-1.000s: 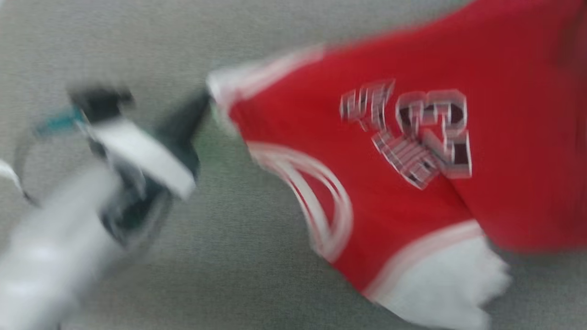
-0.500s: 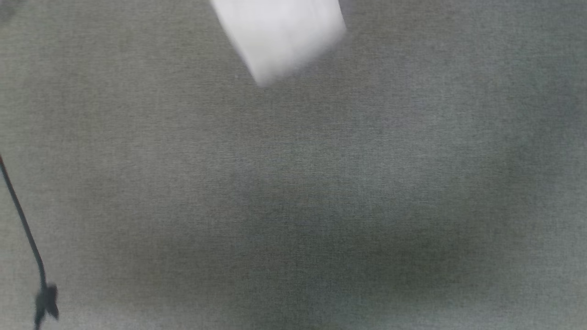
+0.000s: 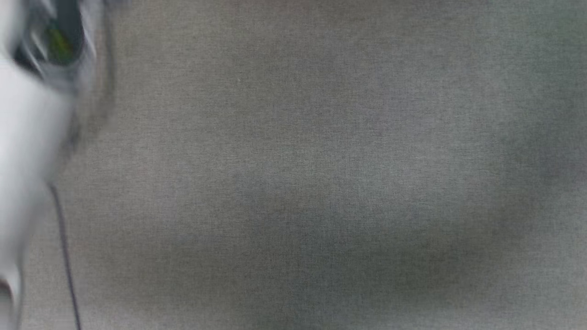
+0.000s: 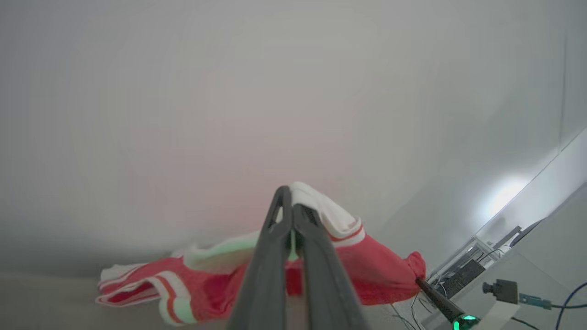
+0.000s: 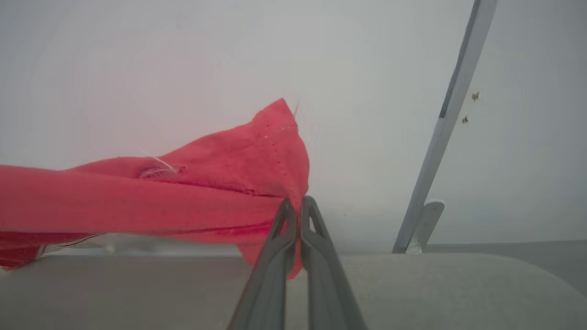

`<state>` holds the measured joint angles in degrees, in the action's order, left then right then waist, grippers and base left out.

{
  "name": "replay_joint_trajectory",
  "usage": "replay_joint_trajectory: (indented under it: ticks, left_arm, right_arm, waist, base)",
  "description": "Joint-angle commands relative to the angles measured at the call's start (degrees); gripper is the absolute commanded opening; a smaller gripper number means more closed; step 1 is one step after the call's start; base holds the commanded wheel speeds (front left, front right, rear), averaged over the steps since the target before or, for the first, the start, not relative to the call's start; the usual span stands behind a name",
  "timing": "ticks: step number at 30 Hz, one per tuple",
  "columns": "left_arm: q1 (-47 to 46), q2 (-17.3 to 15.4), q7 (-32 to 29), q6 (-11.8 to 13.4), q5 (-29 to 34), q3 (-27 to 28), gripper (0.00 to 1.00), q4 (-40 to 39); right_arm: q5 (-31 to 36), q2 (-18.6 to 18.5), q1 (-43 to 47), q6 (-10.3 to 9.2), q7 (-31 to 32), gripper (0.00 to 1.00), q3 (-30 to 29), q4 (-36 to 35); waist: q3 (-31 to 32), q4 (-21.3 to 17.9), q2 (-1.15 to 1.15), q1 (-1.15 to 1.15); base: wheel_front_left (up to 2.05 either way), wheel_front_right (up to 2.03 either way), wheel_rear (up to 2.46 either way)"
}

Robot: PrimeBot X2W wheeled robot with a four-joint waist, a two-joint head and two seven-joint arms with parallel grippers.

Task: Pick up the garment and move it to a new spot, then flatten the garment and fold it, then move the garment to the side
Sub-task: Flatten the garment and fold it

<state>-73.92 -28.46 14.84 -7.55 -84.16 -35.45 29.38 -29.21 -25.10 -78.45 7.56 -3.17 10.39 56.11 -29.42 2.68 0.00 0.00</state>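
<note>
In the left wrist view my left gripper [image 4: 289,195] is shut on a white, red-striped edge of the garment [image 4: 376,270]. The red cloth hangs across behind the fingers, above a grey surface. In the right wrist view my right gripper [image 5: 297,204] is shut on a stitched red corner of the garment [image 5: 183,192], which stretches away to the left in the air. The letters and number are hidden. A blurred pale forearm [image 3: 27,137] stands at the left edge of the head view.
A grey woven surface [image 3: 321,183] spreads below, with a thin dark cable [image 3: 64,256] at its left. A slanted pale pole [image 5: 440,137] rises at the right of the right wrist view. A small camera [image 4: 500,289], cables and equipment [image 4: 463,275] lie at the left wrist view's lower right.
The head view has changed greatly: a second ago it held the red garment with the left gripper at its white edge; now it holds grey surface and a blurred forearm.
</note>
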Motion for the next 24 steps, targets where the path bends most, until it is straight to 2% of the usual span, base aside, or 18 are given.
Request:
replay_joint_trajectory:
  ticks: [1,7,12,17,24]
  left_arm:
    - [4.81,-0.77,0.37,0.17,-0.55,-0.18,0.0,-2.53]
    - [25.44,-1.82,0.39,0.12,-1.0,1.97,0.0,-16.4]
    - [36.99,-3.6,0.39,0.11,2.35,-0.93,0.0,-24.12]
    - [46.64,-6.47,0.39,0.11,4.4,-2.14,0.0,-30.41]
    - [59.31,-9.59,0.39,0.11,5.8,0.11,0.0,-36.78]
  right_arm:
    - [-2.09,-0.96,3.42,-0.15,0.11,0.0,0.48,-1.21]
    - [-11.71,-4.99,21.24,-0.15,1.3,0.0,2.82,-9.31]
    - [-17.54,-7.86,35.59,-0.14,0.49,0.0,1.23,-17.59]
    - [-17.07,-8.73,46.91,-0.13,1.18,0.0,0.99,-26.05]
    - [-15.32,-8.45,60.79,-0.13,4.96,0.0,-3.97,-37.18]
  waist:
    - [0.13,0.13,0.0,0.0]
    - [1.72,0.6,0.0,0.0]
    - [4.06,0.89,0.0,0.0]
    - [7.06,-0.18,0.0,0.0]
    - [9.34,-1.23,0.0,0.0]
  base:
    - [0.0,0.0,0.0]
    - [0.0,0.0,0.0]
    - [0.0,0.0,0.0]
    - [0.0,0.0,0.0]
    - [0.0,0.0,0.0]
